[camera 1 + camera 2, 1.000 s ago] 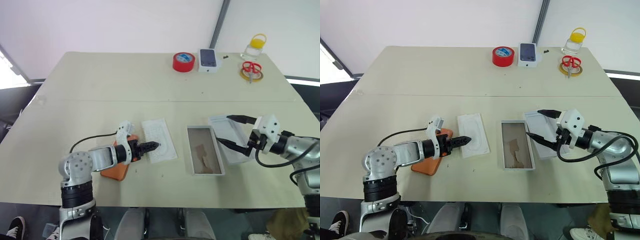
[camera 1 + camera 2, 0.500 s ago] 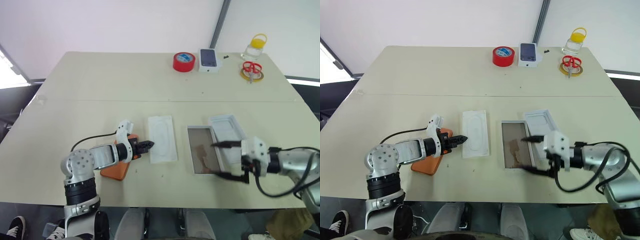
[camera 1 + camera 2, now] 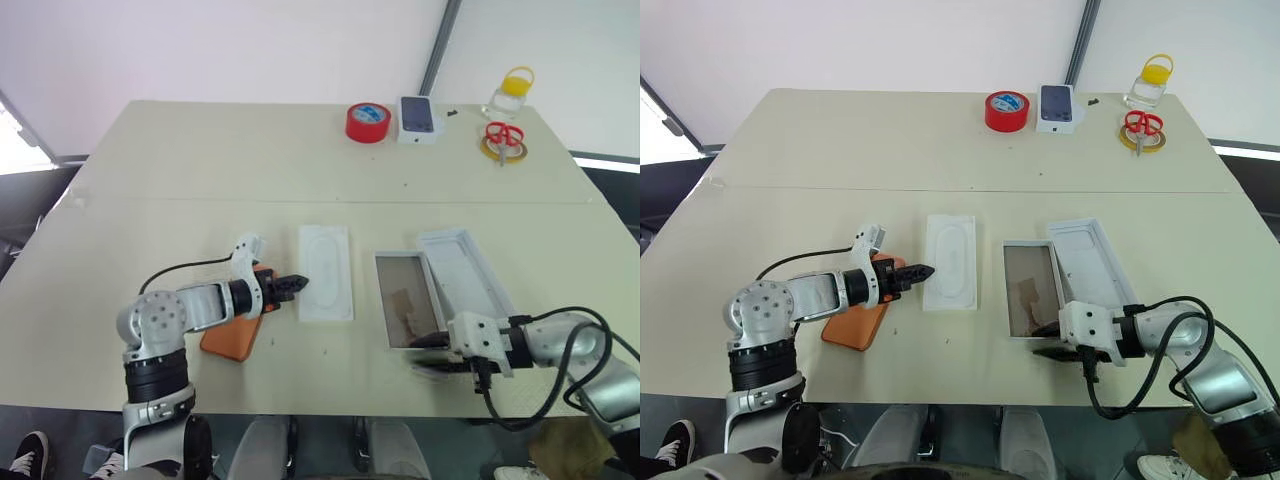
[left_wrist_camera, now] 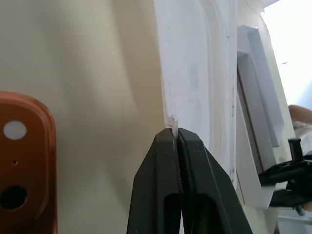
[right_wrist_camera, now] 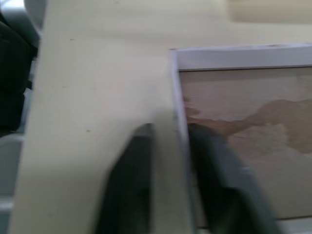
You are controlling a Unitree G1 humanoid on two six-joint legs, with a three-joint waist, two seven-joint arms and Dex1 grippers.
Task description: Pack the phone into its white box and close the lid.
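The orange phone (image 3: 236,332) lies flat on the table (image 3: 200,170), back up with its lenses showing, near the front edge on the robot's left and partly under the left forearm. Just to its right lies a thin white insert with an oval embossing (image 3: 326,272), then the white box (image 3: 408,313) with its brown cardboard floor, open and empty, and touching that box's right side the all-white lid (image 3: 468,272), inside up. The left gripper (image 3: 297,284) is pinched shut on the left edge of the insert; the left wrist view shows a sliver of white card caught between the closed fingertips. The right gripper (image 3: 432,352) sits at the near end of the white box, and the right wrist view shows one finger (image 5: 127,185) outside the rim and the other inside, astride the near wall, so it is still closing on that thin wall. The phone will probably handle as a stiff, dense slab with a smooth, slippery back, and lying flush it offers little to get under; its long edges look like the best purchase, clear of the raised camera cluster. The box and lid seem light, rigid cardboard that will slide easily, so bracing one wall appears sensible while the phone goes in.
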